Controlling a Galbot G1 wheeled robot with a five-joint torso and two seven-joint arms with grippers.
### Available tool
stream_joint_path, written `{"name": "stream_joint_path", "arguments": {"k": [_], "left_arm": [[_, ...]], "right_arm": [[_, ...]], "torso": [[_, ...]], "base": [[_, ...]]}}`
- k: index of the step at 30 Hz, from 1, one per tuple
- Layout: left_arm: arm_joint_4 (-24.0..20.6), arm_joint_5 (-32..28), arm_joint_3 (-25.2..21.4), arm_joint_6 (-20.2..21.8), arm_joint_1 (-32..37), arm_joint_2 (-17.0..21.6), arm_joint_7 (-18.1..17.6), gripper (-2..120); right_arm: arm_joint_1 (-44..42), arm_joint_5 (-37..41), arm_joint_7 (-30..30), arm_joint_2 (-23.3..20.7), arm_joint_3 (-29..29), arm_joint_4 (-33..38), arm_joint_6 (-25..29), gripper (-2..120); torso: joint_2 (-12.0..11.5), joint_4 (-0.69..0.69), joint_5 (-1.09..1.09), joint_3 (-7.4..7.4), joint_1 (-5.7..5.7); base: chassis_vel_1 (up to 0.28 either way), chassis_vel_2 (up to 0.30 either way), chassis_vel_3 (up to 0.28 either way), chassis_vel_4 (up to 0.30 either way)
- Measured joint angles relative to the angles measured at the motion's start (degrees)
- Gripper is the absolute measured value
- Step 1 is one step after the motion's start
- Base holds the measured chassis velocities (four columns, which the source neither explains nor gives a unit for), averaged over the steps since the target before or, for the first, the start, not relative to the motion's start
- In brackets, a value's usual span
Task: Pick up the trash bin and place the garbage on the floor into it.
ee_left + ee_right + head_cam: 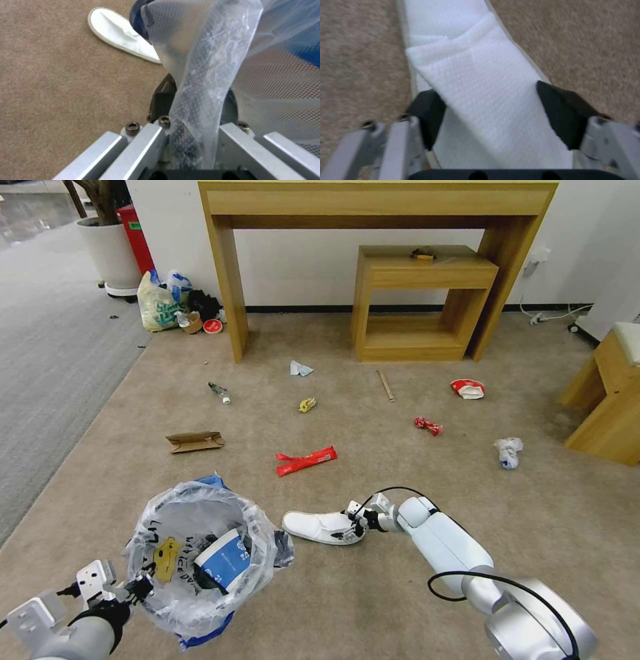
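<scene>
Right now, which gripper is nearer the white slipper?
Right. The right gripper straddles the white slipper, fingers open on either side of its upper. The left gripper is across the trash bin, shut on its rim.

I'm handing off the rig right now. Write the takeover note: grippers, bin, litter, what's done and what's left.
Left gripper: shut on the trash bin, clamped on its bagged rim.
Right gripper: open, fingers astride the white slipper on the floor just beside the bin; no grip yet.
Done: a blue-white paper cup sits in the bin.
Left: slipper, red wrapper, cardboard, wooden stick, crumpled cup, tissue and other bits farther out.
</scene>
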Motion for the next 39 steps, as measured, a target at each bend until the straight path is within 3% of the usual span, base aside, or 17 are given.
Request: {"name": "stream_joint_path", "arguments": {"k": [4,8,18,27,30,35,39], "left_arm": [[0.0,0.0,0.0,0.0,0.1,0.1,0.4,0],[0.0,0.0,-0.1,0.0,0.1,0.3,0.6,0],[1.1,-0.1,-0.1,0.0,-0.6,0.6,1.2,0],[1.6,0.0,0.3,0.0,-1.3,1.2,1.4,0],[2.2,-0.1,0.3,0.0,-1.5,1.7,1.4,0],[2.4,-0.1,0.3,0.0,-1.5,1.9,1.5,0],[3.0,0.1,0.5,0.0,-2.3,2.5,1.4,0]], "right_arm": [[1.0,-4.0,0.4,1.4,3.2,-2.4,0.4,49],[1.0,-4.5,0.8,1.6,3.7,-2.4,0.4,39],[-1.0,-4.5,1.4,1.2,4.5,0.4,0.4,0],[-2.9,-1.0,3.4,0.7,5.1,3.4,-0.6,0],[-4.6,5.3,5.6,-0.9,5.4,9.5,-3.0,0],[-5.4,9.1,6.9,-2.1,5.7,13.8,-3.9,0],[-7.4,18.7,9.2,-6.3,5.3,30.9,-9.2,0]], "torso": [[0.0,0.01,0.00,0.00,0.00],[0.0,0.01,0.00,0.00,0.00],[0.0,0.00,0.00,0.00,0.00],[0.0,-0.01,0.00,0.00,0.00],[0.0,0.00,0.00,0.00,0.00],[0.0,0.00,0.00,0.00,0.00],[0.0,-0.01,0.00,0.00,0.00]], "base": [[0.000,0.000,0.000,0.000],[0.000,0.000,0.000,0.000],[0.000,0.000,0.000,0.000],[0.000,0.000,0.000,0.000],[0.000,0.000,0.000,0.000],[0.000,0.000,0.000,0.000],[0.000,0.000,0.000,0.000]]}}
